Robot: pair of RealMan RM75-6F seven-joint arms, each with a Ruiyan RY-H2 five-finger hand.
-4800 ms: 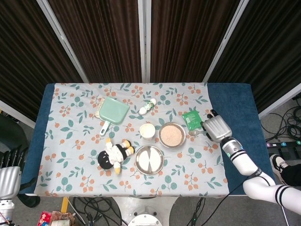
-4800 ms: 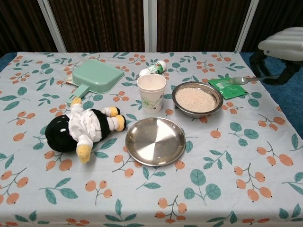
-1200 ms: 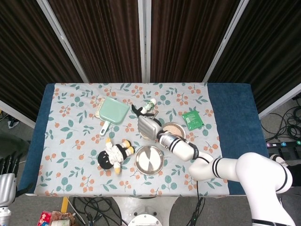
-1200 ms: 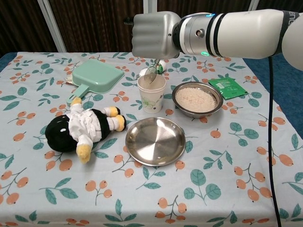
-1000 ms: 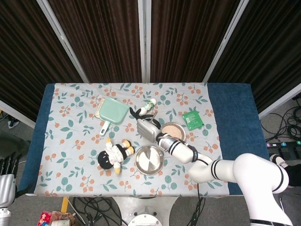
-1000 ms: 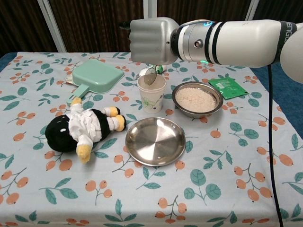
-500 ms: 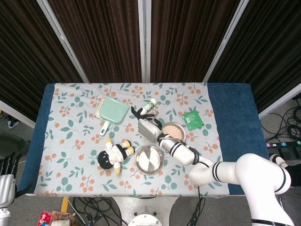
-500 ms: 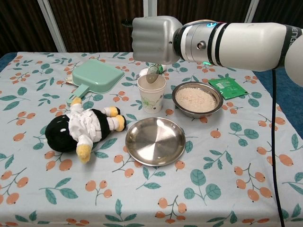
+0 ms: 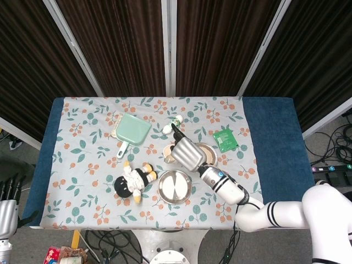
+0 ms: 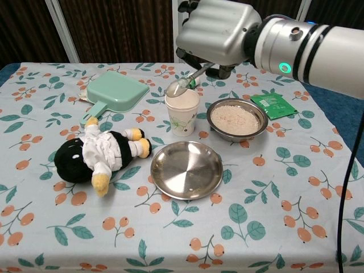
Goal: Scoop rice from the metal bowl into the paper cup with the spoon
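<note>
The right hand is gripping the spoon, holding its bowl just above the paper cup, beside the metal bowl of rice; the left hand is hanging off the worktop, its fingers spread.

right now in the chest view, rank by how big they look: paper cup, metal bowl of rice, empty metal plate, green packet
1. empty metal plate, though it lies nearest the camera
2. metal bowl
3. paper cup and green packet look close; the packet lies farther back, so unsure
</note>
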